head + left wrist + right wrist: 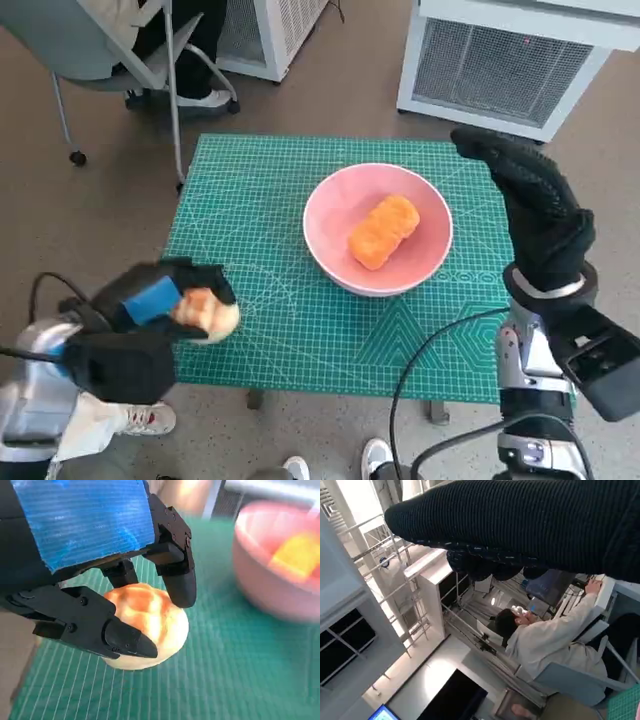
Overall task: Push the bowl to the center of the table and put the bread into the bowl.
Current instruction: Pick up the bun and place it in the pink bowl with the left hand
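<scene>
**Soft bun in hand, bowl waiting mid-counter**

While the left robot hand [150,320] sits nearest the camera at the counter's near left corner, it grasps a round bread bun [208,313], pale underneath and browned on top. In the left wrist view the black fingers [177,580] press on the crust from one side and another finger [107,630] closes on it from the opposite side, so the bun [150,630] is pinched across its width. It is lifted clear of the green cutting mat [270,330].

A bun like this is likely light, soft and easily dented, with a dry crust that gives fair friction. Holding it across the widest part with a gentle squeeze seems best; too much force would crush it, and too little could let it roll out.

Farther in, the pink bowl [377,228] stands about at the middle of the counter [455,375], well apart from the bun. An orange loaf-shaped bread piece [384,231] already lies inside it. The bowl looks smooth and rigid, so it may slide readily on the mat.

Beyond and to the right, the right robot hand [530,200] in its black glove is raised beside the bowl, grasping nothing, fingers extended as far as can be seen.
</scene>
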